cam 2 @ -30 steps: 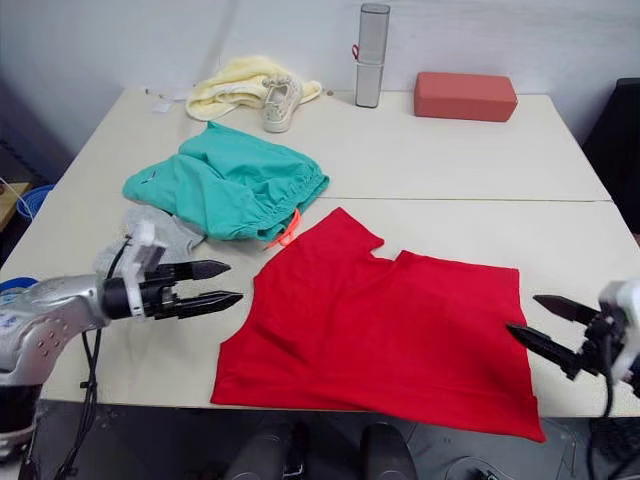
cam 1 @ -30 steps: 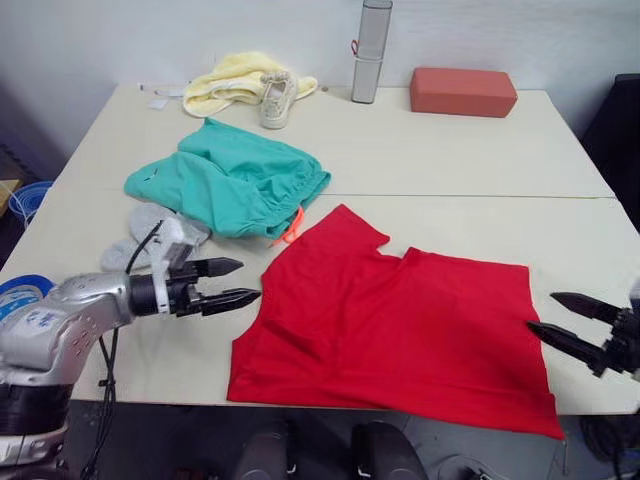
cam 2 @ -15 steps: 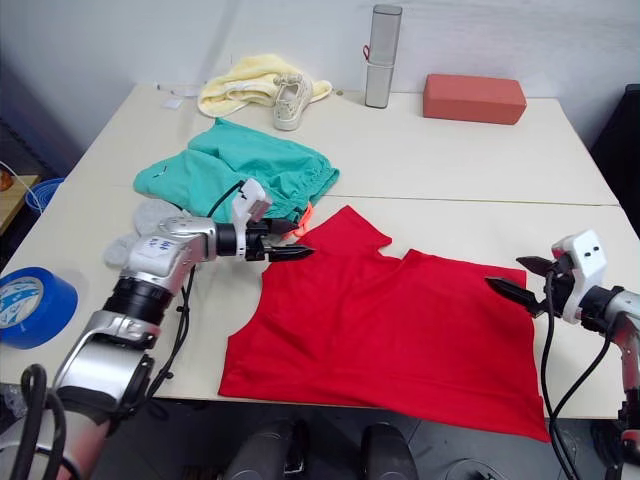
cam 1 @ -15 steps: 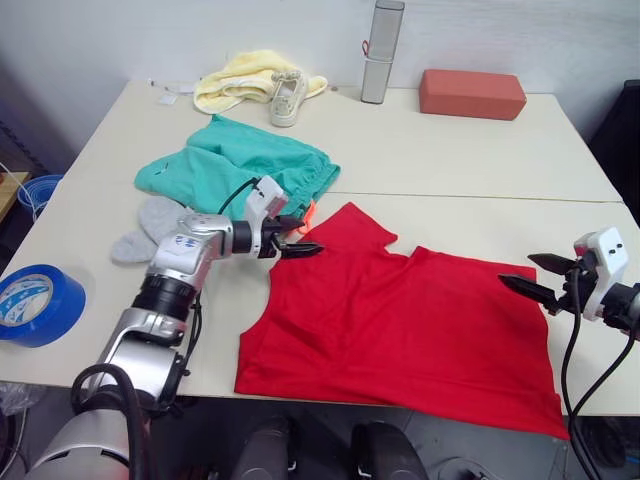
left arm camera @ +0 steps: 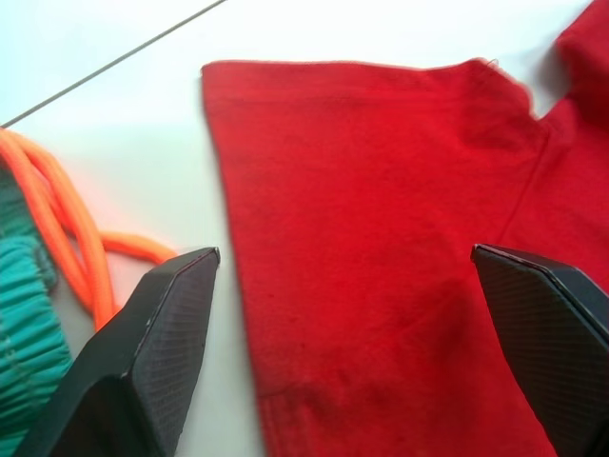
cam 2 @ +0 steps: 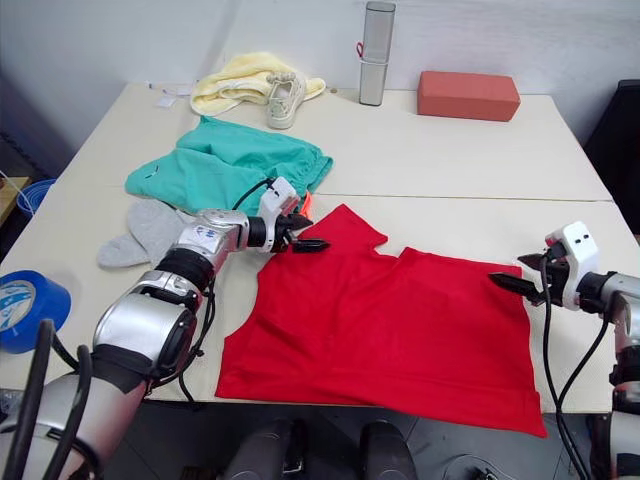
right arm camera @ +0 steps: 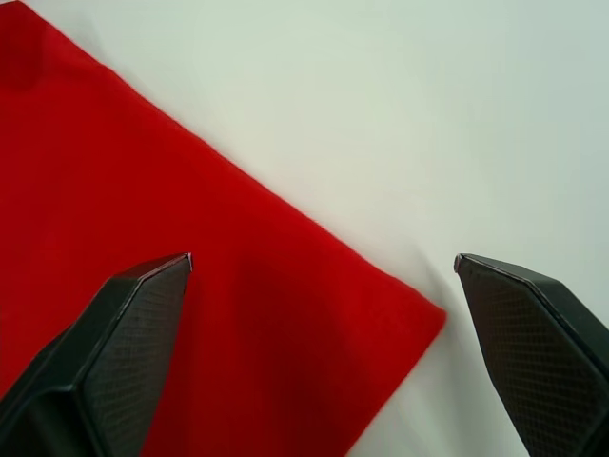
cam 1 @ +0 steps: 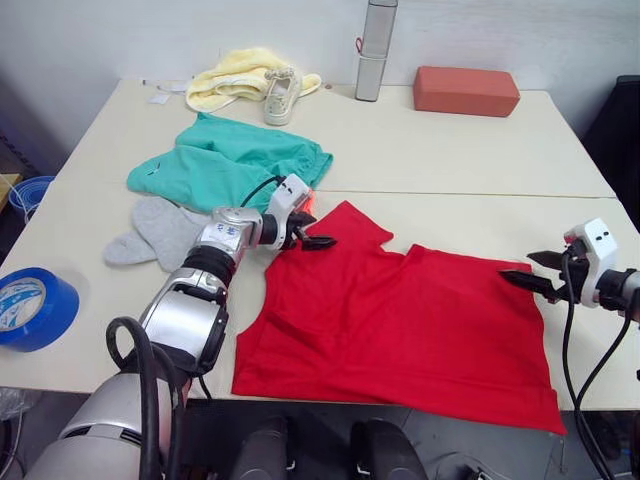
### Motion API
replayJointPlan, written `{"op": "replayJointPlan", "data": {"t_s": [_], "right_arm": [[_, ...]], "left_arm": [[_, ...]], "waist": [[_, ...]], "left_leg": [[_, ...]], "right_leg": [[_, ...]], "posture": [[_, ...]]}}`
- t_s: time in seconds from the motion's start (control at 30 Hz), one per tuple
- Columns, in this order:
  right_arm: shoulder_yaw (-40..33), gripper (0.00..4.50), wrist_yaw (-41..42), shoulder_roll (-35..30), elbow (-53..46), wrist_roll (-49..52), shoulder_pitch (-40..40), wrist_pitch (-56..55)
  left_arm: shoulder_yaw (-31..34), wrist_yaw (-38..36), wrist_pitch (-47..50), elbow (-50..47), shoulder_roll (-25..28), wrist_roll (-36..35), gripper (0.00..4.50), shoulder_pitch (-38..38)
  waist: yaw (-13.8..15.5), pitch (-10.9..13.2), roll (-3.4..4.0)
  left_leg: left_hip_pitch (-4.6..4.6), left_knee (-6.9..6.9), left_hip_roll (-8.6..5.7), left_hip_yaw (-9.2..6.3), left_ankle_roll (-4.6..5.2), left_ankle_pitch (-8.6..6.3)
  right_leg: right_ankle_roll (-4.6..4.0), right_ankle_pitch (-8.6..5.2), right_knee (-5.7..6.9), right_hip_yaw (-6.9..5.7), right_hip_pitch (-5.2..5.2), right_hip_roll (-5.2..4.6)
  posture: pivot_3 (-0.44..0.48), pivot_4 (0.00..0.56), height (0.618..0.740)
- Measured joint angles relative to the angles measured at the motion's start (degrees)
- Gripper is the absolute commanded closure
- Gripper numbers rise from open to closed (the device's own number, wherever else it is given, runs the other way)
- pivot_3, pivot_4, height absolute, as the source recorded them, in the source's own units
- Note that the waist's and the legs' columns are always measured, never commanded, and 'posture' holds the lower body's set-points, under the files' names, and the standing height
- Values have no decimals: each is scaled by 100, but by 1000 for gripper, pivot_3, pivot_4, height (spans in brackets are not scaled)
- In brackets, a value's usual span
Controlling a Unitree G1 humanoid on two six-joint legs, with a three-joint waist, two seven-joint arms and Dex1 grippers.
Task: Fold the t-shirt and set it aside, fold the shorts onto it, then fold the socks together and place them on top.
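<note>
Both head eyes looked forward and down from the robot's side of the tabletop (cam 1: 420,160), sharing almost the whole scene. Each wrist camera sat close, looking along its jaws at an edge of the t-shirt (cam 1: 400,330).

T-shirt (cam 1: 400,320) bright red; shorts (cam 1: 225,170) teal, orange drawstring (left arm camera: 67,224); socks (cam 1: 150,230) light grey.

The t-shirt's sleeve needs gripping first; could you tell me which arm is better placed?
Left, probably: the left gripper is open and straddles the edge of the t-shirt sleeve, while the right gripper is at the far corner.
</note>
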Motion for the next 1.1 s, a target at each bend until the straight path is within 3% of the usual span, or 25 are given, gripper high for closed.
{"op": "replayJointPlan", "data": {"t_s": [0.1, 0.2, 0.57, 0.6, 0.93, 1.1], "right_arm": [[149, 0, 185, 0, 246, -99, -148, 34], [241, 608, 407, 0, 453, -157, -274, 127], [368, 4471, 394, 4, 1362, -504, -899, -534], [368, 4500, 397, 4, 1416, -526, -906, -630], [136, 4500, 793, 4, 1374, -331, -731, -1377], [-132, 4500, 1037, 4, 883, -93, -123, -2074]], "left_arm": [[116, -103, 101, 117, -2, 51, 30, -70], [226, -270, 368, 132, 30, 54, 641, -90], [653, -227, 641, 319, 50, 63, 4150, -73], [680, -200, 608, 324, 44, 61, 4480, -54], [1112, -559, -440, 266, 20, -7, 4480, 309], [1111, -776, -1654, -106, 79, 7, 4480, 646]], "waist": [[2, 0, 0], [-2, 0, 0], [-7, 0, 0], [-5, 0, 0], [-3, 4, -6], [2, 4, -7]], "left_leg": [[0, 7, 0, 0, 0, 0], [1, 13, 0, 2, 0, 0], [3, 14, -1, 3, -3, 1], [2, 14, -2, 5, -3, 1], [-48, 37, -2, 20, -3, 2], [-61, 54, -2, 19, 1, 0]], "right_leg": [[0, 0, 7, 0, 0, -1], [0, 0, 14, 1, 0, -1], [-1, 0, 32, 4, -8, -6], [-1, 0, 33, 4, -10, -6], [-1, 0, 77, -8, -73, -5], [-1, 0, 77, -11, -78, -6]], "posture": [[0, 150, 740], [0, 150, 740], [0, 150, 740], [0, 150, 740], [0, 150, 740], [0, 150, 740]]}}
